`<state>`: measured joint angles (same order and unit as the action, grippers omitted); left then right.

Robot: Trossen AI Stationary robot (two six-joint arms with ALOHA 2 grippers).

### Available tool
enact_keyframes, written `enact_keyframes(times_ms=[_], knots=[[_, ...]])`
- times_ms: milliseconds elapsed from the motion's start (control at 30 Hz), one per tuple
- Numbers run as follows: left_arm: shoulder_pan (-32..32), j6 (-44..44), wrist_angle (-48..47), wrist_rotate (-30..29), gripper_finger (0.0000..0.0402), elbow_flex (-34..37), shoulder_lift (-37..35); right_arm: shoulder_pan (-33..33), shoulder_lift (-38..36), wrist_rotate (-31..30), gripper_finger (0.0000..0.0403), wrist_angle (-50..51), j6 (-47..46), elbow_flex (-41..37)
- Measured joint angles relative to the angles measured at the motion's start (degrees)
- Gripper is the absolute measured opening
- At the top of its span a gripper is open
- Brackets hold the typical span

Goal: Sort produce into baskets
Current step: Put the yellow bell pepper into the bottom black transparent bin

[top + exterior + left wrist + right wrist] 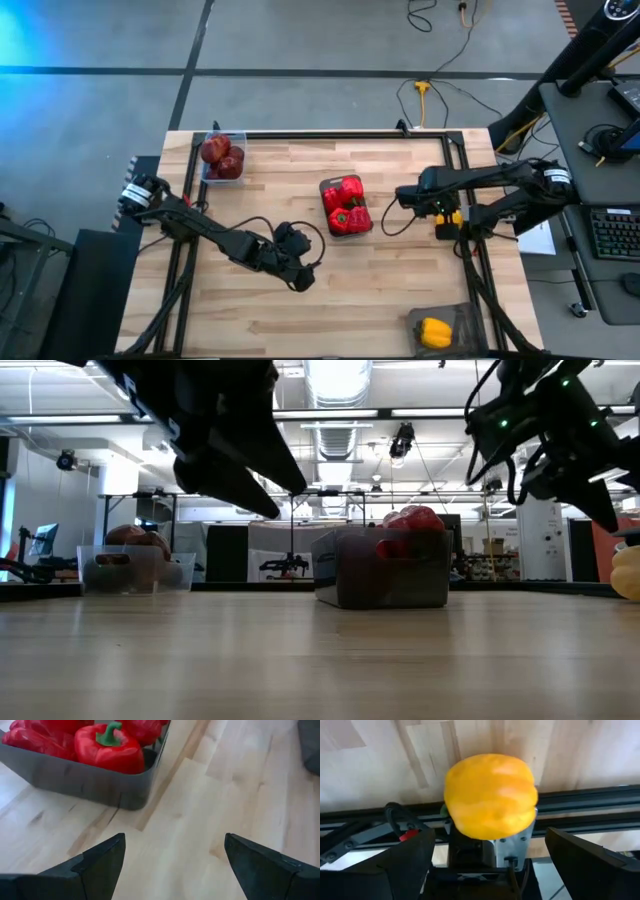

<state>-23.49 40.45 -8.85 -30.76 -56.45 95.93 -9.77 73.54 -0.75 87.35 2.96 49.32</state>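
Observation:
A clear basket [210, 172] at the far left holds dark red apples [222, 157]. A dark basket [370, 228] at mid-table holds red bell peppers [346, 205]. Another basket [462, 322] at the near right corner holds a yellow pepper [434, 331]. A second yellow pepper [490, 795] lies at the table's right edge by the black frame rail. My right gripper [490, 832] hangs open over it, pointing down, its fingers on either side and apart from it. My left gripper [173, 840] is open over bare wood, short of the red peppers' basket [90, 780].
A black frame rail [600, 802] runs along the table's right edge beside the right arm's base. Bare wood lies between my left gripper [304, 281] and the near edge. Cables trail on the table behind the left arm [250, 225].

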Motion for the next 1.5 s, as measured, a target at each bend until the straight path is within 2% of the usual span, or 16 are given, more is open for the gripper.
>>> enact_keyframes(times_ms=[200,300,700,1000,1133,1267,1500], knots=[[0.1,-1.9,-0.3,-0.1,0.0323,0.2,0.1,-0.9,5.1,0.7,0.0368,-1.8,2.5,-0.2],[-0.4,-1.7,-0.7,0.0,0.0323,0.2,0.1,-1.1,9.3,-1.6,0.0368,-3.1,2.7,-0.1],[-5.2,3.9,-2.5,2.9,0.0323,0.3,-0.4,-4.5,24.7,-1.0,0.0368,-3.4,4.2,0.3],[-11.0,11.0,-7.9,3.1,0.0323,-0.1,-2.3,-4.6,26.1,-0.1,0.0367,-4.6,4.1,0.1],[-11.7,14.2,-12.1,3.0,0.0323,-0.1,-3.4,-4.5,25.1,-0.1,0.0339,-4.7,2.2,0.0],[-11.7,14.1,-13.1,2.6,0.0323,-0.1,-4.7,-4.5,24.0,-0.1,0.0299,-4.9,-0.2,0.0],[-12.1,11.5,-24.4,2.7,0.0323,-0.2,-9.5,-4.1,19.7,2.9,0.0295,-3.5,-6.9,1.3]])
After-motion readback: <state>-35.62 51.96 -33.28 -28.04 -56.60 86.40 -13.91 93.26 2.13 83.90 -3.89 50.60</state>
